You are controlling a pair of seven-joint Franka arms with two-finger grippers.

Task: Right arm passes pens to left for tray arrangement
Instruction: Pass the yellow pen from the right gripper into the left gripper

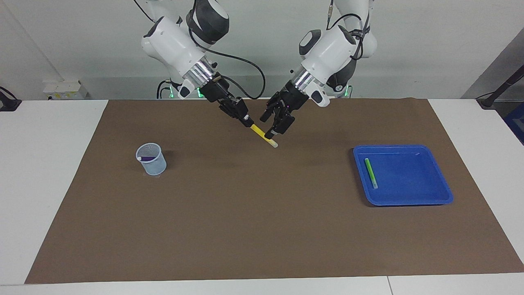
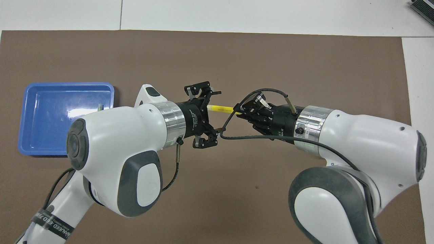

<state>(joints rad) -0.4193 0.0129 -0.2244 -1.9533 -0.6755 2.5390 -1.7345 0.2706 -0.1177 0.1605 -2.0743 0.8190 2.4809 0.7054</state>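
Observation:
A yellow pen (image 1: 261, 134) (image 2: 221, 108) hangs over the mat's middle, its dark end clamped in my shut right gripper (image 1: 247, 120) (image 2: 241, 111). My left gripper (image 1: 271, 128) (image 2: 213, 117) is open, and the pen's pale end lies between its spread fingers without a visible grip. The green pen (image 1: 371, 173) lies in the blue tray (image 1: 425, 192) (image 2: 40, 142) at the left arm's end of the table; from overhead the left arm covers nearly all of it. A purple pen (image 1: 145, 158) stands in the mesh cup (image 1: 152, 164).
The brown mat (image 1: 254, 221) covers most of the white table. The mesh cup stands at the right arm's end; from overhead the right arm hides it. A black cable (image 2: 237, 135) loops beside the right gripper.

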